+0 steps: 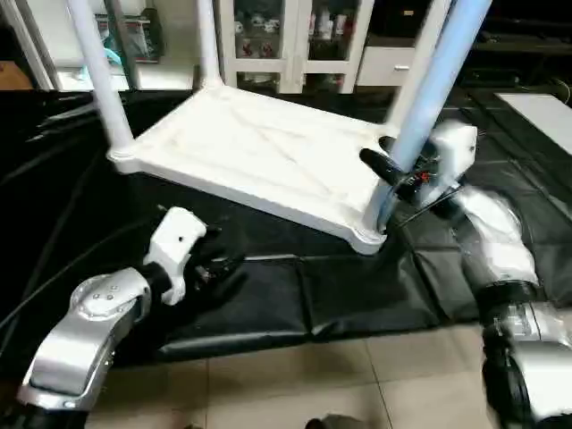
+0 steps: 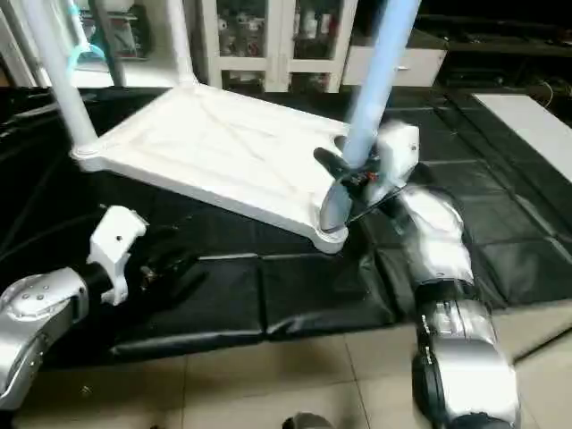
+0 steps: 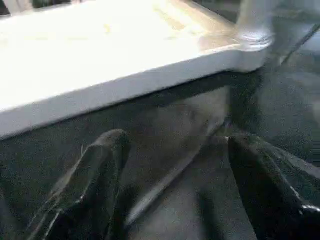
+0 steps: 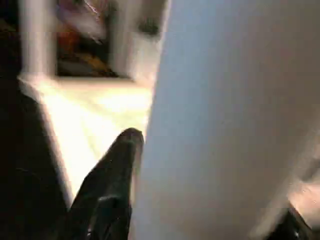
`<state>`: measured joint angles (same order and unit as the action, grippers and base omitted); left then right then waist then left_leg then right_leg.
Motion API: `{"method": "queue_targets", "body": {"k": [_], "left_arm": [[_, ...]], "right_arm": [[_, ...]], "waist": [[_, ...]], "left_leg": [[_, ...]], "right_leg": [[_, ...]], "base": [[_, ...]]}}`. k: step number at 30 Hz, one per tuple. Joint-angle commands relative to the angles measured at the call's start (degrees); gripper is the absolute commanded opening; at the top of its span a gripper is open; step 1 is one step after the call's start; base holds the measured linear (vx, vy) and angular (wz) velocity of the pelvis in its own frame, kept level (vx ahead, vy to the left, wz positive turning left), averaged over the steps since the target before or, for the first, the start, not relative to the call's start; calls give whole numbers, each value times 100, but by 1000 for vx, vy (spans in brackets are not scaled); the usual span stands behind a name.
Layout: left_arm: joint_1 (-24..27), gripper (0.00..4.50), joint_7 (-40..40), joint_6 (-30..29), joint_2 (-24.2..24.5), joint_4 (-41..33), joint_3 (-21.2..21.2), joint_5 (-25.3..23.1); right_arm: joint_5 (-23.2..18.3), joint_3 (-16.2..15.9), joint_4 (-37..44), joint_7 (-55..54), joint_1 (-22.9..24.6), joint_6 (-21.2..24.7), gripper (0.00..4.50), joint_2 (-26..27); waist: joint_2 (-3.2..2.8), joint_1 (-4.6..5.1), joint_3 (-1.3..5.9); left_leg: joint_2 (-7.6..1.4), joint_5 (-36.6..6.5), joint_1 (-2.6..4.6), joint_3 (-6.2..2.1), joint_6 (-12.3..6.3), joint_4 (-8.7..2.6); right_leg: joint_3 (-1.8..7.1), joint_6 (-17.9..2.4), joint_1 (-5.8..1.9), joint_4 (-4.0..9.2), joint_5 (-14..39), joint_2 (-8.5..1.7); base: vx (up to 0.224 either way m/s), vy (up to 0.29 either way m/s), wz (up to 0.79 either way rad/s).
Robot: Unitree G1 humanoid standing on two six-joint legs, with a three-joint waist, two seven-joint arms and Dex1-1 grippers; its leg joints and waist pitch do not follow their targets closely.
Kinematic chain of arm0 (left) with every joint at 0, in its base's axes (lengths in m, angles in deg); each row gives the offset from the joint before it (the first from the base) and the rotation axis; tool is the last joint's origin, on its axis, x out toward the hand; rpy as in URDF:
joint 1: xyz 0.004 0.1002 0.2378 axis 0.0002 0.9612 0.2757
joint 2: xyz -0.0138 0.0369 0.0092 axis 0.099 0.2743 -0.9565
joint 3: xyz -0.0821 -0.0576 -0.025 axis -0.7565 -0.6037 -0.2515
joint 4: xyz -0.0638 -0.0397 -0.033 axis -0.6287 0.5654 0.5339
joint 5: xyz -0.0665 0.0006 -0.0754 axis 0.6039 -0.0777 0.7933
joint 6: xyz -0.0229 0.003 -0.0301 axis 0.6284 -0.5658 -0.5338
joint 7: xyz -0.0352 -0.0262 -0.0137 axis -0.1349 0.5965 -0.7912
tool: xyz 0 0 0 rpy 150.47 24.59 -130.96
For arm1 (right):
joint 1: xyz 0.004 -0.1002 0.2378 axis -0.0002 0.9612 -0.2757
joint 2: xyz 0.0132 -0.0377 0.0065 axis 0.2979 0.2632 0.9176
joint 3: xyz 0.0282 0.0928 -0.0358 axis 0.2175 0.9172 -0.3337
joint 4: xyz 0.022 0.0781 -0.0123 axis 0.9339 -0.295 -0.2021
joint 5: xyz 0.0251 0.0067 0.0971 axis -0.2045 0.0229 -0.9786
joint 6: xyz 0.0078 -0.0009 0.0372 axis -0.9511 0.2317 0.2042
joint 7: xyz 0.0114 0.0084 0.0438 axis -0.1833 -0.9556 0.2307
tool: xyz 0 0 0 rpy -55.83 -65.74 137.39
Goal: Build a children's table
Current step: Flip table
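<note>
We clamp the right gripper [image 1: 386, 174] around the leg [image 1: 429, 98] between its jaws, apparently seated in its corner socket [image 1: 368, 234]. Keep it vertical and press straight down. Our left gripper [image 3: 170, 185] hangs released near the table top [image 1: 250, 143].

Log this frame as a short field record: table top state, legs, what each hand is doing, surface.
table top: white top lying underside up on black mat
legs: four standing in corner sockets; near-right leg appears seated
right hand: right hand shut on near-right leg, low down by the socket
left hand: left hand open, holding nothing, over the mat just in front of the top's near edge
background: white cabinet
</note>
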<state>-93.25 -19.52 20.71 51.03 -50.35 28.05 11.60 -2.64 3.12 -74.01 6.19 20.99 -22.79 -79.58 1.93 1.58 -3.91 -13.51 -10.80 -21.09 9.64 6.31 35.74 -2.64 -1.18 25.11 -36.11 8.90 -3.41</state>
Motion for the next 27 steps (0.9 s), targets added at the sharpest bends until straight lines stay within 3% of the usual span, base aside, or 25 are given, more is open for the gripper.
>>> {"method": "queue_targets", "body": {"k": [1, 3, 4, 6, 7, 8, 9, 11, 12, 13, 15, 16, 17, 19, 20, 22, 23, 25, 26, 27], "left_arm": [[-57, 350, 95, -40, -35, -73, 28, 1], [-155, 350, 202, -110, -169, -18, 14, 37], [-184, 350, 229, -114, -204, 0, 15, 39], [-203, 350, 208, -107, -208, 5, 40, 39], [-205, 350, 181, -83, -195, 4, 58, 35], [-204, 350, 137, -39, -180, 7, 74, 19], [-201, 350, 131, -34, -177, 7, 72, 15], [-206, 350, 108, -3, -148, 33, 59, -12], [-220, 350, 111, 31, -112, 61, 48, -44], [-220, 350, 111, 31, -112, 61, 48, -44], [-240, 350, 141, 81, -98, 91, -16, -73], [-242, 350, 145, 84, -101, 93, -23, -76], [-239, 350, 167, 90, -98, 100, -62, -89], [-202, 350, 169, 94, -77, 77, -94, -87], [-198, 350, 169, 94, -75, 73, -96, -87], [-148, 350, 160, 80, -47, 8, -122, -58], [-139, 350, 151, 61, -46, -27, -122, -34], [-85, 350, 15, 2, -42, -219, -159, 160], [-51, 350, -73, -43, -43, -330, -175, 285], [-32, 350, -125, -70, -44, -395, -184, 358]], "right_arm": [[572, -100, 8, -362, -72, -220, 168, -166], [219, 143, 52, -203, -59, 62, 170, -85], [210, 154, 89, -221, -29, 74, 170, -86], [214, 155, 137, -228, 9, 73, 170, -93], [212, 98, 6, -265, -34, -41, 170, -110], [238, 19, -252, -339, -127, -254, 170, -137], [266, -5, -301, -357, -146, -308, 170, -145], [510, -151, -415, -476, -193, -588, 170, -210], [940, -434, -404, -663, -198, -916, 170, -318], [940, -434, -404, -663, -198, -916, 170, -318], [2004, -1183, -304, -1213, -217, -1494, 171, -574], [2100, -1251, -293, -1263, -219, -1539, 171, -597], [2580, -1603, -241, -1566, -252, -1726, 179, -673], [2996, -1977, -291, -1842, -314, -1834, 182, -705], [3036, -2016, -306, -1871, -324, -1847, 183, -706], [3342, -2336, -496, -2082, -410, -2001, 185, -696], [3381, -2406, -566, -2110, -428, -2014, 187, -689], [3507, -2604, -780, -2259, -475, -2003, 187, -663], [3545, -2660, -856, -2296, -485, -1969, 187, -653], [3568, -2693, -900, -2318, -491, -1949, 187, -647]], "waist": [[5, 13, 381], [4, -7, 400], [-56, -28, 405], [-40, -32, 413], [-72, -30, 414], [-54, -27, 425], [-83, -29, 418], [-75, -20, 422], [-70, -23, 421], [-69, -19, 417], [-45, -22, 411], [-41, -16, 396], [-2, -21, 421], [43, -28, 409], [40, -18, 398], [27, 9, 375], [67, 39, 365], [-16, 57, 339], [-65, 121, 297], [-119, 178, 263]], "left_leg": [[183, -2157, 114, 105, -54, -280], [170, -2031, 52, 81, -92, -318], [160, -2045, 95, 94, -107, -314], [156, -2036, 65, 84, -121, -331], [149, -2064, 52, 71, -118, -345], [146, -2057, 45, 72, -125, -344], [147, -2113, 55, 74, -130, -341], [144, -2148, 44, 70, -126, -341], [145, -2145, 50, 74, -130, -338], [150, -2143, 45, 73, -125, -340], [154, -2157, 52, 76, -117, -336], [169, -2154, 44, 77, -73, -331], [191, -2109, 61, 94, -80, -289], [220, -1942, 4, 106, -138, -273], [249, -1950, 5, 108, -141, -250], [272, -2120, 30, 101, -118, -203], [294, -2253, 41, 108, -110, -162], [297, -2522, 99, 90, -86, -128], [278, -2933, 201, 55, -94, -108], [190, -3388, 242, -23, -136, -187]], "right_leg": [[69, -511, -173, 663, 3361, -179], [59, -402, -223, 626, 3225, -158], [64, -447, -174, 633, 3085, -139], [55, -535, -205, 604, 2901, -133], [52, -589, -216, 586, 2797, -135], [53, -638, -223, 572, 2696, -137], [54, -688, -214, 571, 2694, -142], [50, -729, -224, 569, 2689, -155], [53, -733, -214, 570, 2688, -151], [50, -727, -215, 568, 2707, -149], [42, -669, -204, 582, 2828, -147], [31, -592, -196, 592, 2999, -143], [33, -473, -180, 599, 3151, -146], [43, -259, -184, 606, 3326, -138], [29, -104, -149, 620, 3601, -127], [-20, 150, -82, 685, 4069, -129], [-66, 320, -43, 750, 4319, -107], [-159, 465, 32, 839, 4551, -92], [-350, 494, 92, 981, 4660, -57], [-545, 459, -6, 1042, 4464, -58]], "base": [[0, 0, 0], [0, 0, 0], [0, 0, 0], [0, 0, 0], [0, 0, 0], [0, 0, 0], [0, 0, 0], [0, 0, 0], [0, 0, 0], [0, 0, 0], [0, 0, 0], [0, 0, 0], [0, 0, 0], [0, 0, 0], [0, 0, 0], [0, 0, 0], [0, 0, 0], [-38, -3, 2], [-77, -6, 3], [-76, 3, 1]]}}
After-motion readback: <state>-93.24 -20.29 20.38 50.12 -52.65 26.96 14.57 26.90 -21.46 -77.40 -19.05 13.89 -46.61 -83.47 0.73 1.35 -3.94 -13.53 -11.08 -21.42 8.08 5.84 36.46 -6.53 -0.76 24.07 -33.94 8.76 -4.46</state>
